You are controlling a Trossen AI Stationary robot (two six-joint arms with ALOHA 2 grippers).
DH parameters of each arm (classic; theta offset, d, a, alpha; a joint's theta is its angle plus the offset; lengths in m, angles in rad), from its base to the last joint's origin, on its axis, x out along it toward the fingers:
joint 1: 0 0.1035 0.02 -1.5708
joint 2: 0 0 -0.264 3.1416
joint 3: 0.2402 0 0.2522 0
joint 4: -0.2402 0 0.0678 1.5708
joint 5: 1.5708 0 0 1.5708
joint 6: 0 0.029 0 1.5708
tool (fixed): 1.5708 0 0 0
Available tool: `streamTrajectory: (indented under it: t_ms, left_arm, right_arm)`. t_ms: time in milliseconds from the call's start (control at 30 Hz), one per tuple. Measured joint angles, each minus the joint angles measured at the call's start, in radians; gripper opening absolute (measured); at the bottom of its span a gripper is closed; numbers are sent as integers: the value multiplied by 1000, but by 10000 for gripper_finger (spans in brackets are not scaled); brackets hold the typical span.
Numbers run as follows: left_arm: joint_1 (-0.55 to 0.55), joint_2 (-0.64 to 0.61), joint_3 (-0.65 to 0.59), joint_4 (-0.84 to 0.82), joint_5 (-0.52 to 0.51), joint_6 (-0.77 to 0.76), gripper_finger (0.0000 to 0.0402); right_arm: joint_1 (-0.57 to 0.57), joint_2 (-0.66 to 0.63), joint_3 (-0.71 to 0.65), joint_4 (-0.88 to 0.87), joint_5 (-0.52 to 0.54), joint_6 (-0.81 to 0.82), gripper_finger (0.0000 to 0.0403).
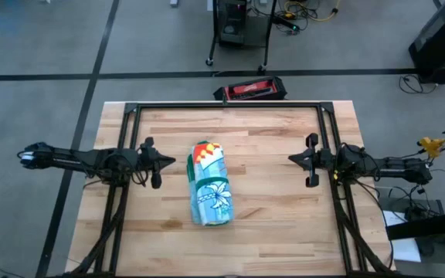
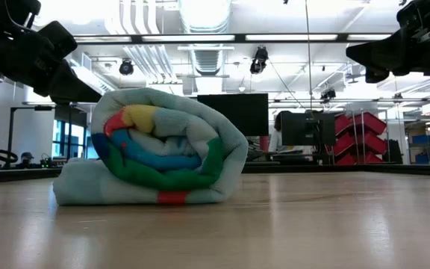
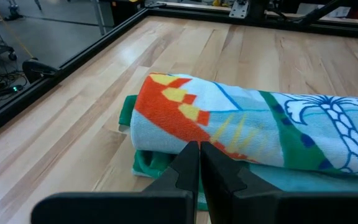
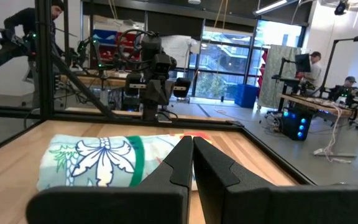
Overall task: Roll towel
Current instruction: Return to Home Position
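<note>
L gripper (image 1: 170,161) & R gripper (image 1: 293,159), both pinched shut, empty, are hovering near side edges of pale wooden table (image 1: 284,220); soft rolled green-bordered dinosaur-print towel (image 1: 209,185) is lying mid-table. Light, floppy; prob. needing grip across whole roll.

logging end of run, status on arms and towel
Left gripper shut, clear of towel. Right gripper shut, clear. Towel rolled on table. No obstruction seen.

Light wooden plank bench (image 1: 284,224), with a black metal frame (image 1: 230,106) along its 12 o'clock edge and down the 9 and 3 o'clock sides. One item lies on it: rolled soft towel (image 1: 209,184), green border, pale blue dinosaur-and-palm print, just 9 o'clock of centre. Roll axis runs roughly 12 to 6 o'clock, with an orange-red patch at the 12 o'clock end and a palm print toward 6.
</note>
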Motion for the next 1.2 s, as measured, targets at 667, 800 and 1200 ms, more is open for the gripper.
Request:
streamTrajectory:
  t_ms: [667, 800, 1200]
  left_arm:
    - [0, 0, 0, 0, 0, 0, 0]
    - [0, 0, 0, 0, 0, 0, 0]
    - [0, -116, -25, 0, 0, 0, 0]
  right_arm:
    - [0, 0, 0, 0, 0, 0, 0]
    - [0, 0, 0, 0, 0, 0, 0]
    - [0, 0, 0, 0, 0, 2, 0]
